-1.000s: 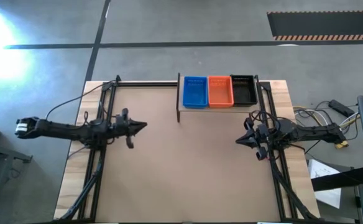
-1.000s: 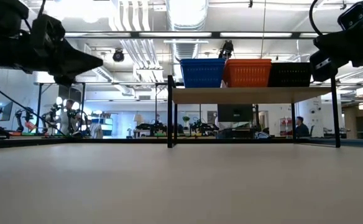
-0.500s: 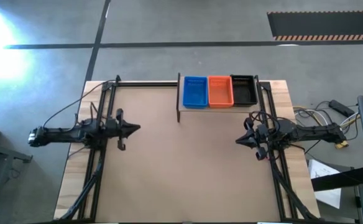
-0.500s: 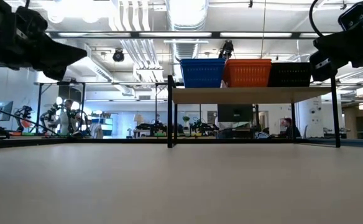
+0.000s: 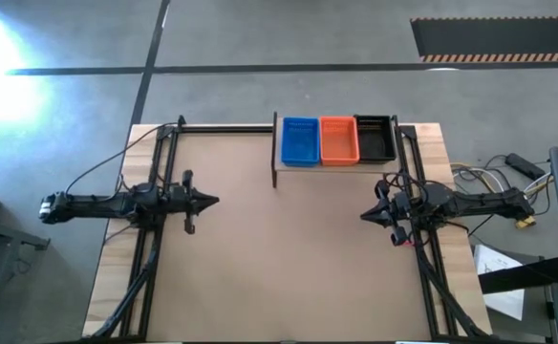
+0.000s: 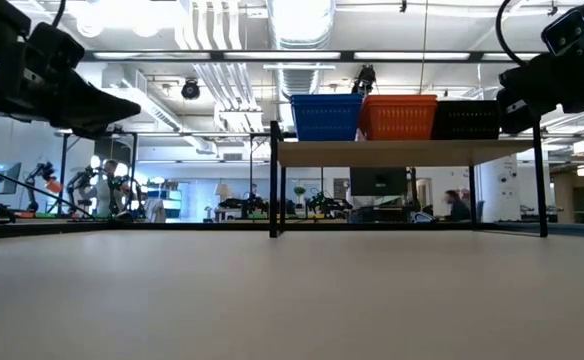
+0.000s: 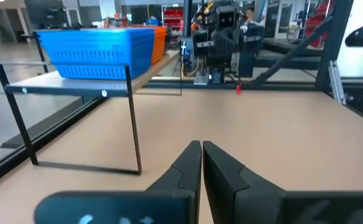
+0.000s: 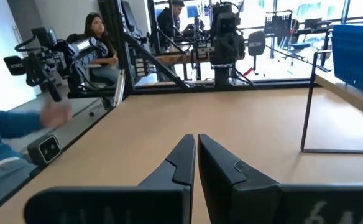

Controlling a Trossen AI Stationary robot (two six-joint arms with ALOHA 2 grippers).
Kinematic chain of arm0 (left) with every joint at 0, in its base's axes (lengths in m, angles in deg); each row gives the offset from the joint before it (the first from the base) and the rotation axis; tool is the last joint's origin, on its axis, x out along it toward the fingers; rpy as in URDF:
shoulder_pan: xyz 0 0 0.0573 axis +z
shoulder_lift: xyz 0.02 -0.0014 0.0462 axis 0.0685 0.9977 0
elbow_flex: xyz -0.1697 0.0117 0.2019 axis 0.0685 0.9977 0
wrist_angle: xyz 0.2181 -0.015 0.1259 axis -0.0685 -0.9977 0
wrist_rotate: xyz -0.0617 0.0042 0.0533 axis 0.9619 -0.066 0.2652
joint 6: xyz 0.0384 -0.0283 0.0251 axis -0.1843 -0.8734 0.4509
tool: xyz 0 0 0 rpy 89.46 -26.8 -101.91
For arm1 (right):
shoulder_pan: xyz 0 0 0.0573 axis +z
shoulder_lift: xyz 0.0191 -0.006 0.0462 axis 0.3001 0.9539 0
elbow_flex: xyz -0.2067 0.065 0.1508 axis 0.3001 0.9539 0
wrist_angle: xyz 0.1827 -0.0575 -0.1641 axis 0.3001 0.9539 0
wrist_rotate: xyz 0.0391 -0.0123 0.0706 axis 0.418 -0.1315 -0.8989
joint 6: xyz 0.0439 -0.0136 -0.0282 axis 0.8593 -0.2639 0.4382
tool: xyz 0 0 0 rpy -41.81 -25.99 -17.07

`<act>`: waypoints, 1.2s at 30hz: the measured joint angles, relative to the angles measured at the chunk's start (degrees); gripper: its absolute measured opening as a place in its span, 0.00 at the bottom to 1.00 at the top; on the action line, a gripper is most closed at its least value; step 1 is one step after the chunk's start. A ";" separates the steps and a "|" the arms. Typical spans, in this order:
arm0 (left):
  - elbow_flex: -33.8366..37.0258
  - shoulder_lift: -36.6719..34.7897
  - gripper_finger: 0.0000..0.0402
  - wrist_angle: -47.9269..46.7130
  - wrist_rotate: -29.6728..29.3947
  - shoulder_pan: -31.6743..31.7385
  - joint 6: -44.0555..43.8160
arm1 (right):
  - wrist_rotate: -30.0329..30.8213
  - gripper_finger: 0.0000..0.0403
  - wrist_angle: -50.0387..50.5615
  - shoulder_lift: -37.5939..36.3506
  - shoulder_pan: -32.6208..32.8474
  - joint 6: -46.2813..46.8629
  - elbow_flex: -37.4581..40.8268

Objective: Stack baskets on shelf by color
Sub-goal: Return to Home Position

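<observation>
— Where is the big stuff standing?
— You are looking at the wooden table point(image 5: 279, 258). The shelf point(image 6: 402, 152) is standing at its far edge, right of centre.
— And the baskets?
— They are sitting in a row on the shelf plank. The blue baskets point(image 5: 299, 140) are lying on the left, the orange baskets point(image 5: 338, 139) in the middle and the black baskets point(image 5: 375, 139) on the right, each touching its neighbour. How many are sitting in each pile, you cannot tell.
— The arms?
— Your left gripper point(image 5: 214, 200) is hovering over the table's left side, well apart from the shelf, its fingers point(image 7: 191, 163) pressing together. Your right gripper point(image 5: 364, 215) is hovering at the right side, nearer than the shelf, its fingers likewise pressing together.
</observation>
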 joint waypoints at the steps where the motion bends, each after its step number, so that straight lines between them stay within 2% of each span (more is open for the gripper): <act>1: 0.00 0.43 0.00 0.51 -0.01 0.00 0.00 | 0.01 0.03 -0.01 -0.03 0.00 0.02 0.00; 36: 0.05 6.61 0.00 1.10 -0.02 0.00 0.00 | 0.02 0.03 -0.14 -0.01 0.00 1.01 0.02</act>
